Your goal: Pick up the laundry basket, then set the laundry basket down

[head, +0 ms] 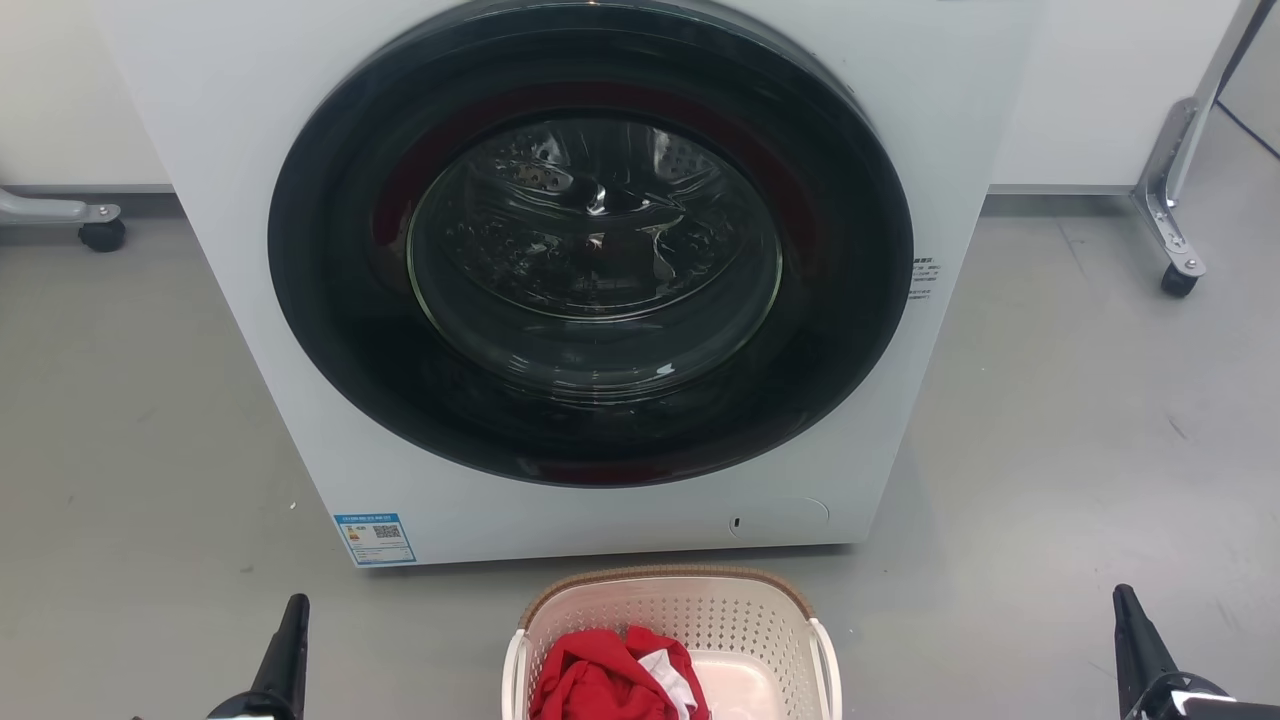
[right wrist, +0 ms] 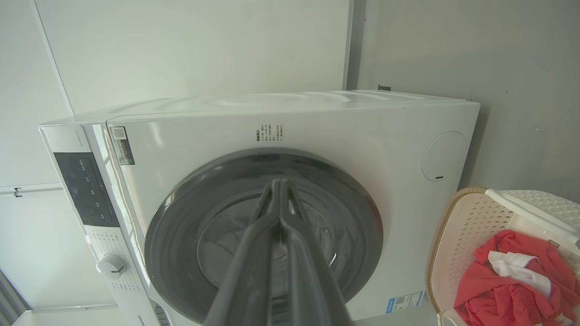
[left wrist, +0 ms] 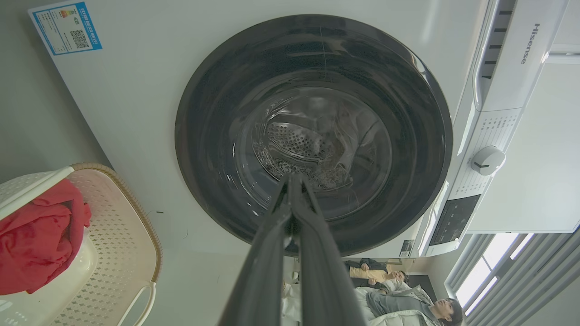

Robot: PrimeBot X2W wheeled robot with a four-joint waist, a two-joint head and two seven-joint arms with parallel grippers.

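Laundry basket (head: 665,576) cut off at bottom edge.

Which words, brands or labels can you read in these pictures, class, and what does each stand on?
"Hisense": on the drawer front of the washing machine.
Blue label with QR code, machine's lower front: too small to read.
Small print beside the door: too small.
Control panel markings: blurred.

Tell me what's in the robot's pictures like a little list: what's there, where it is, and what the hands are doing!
basket: laundry basket on the floor, in front of the washing machine
inside basket: red clothes with a bit of white
door: round door closed
left gripper: shut, holding nothing, apart from the basket
right gripper: shut, holding nothing, apart from the basket
job so far: basket not yet picked up
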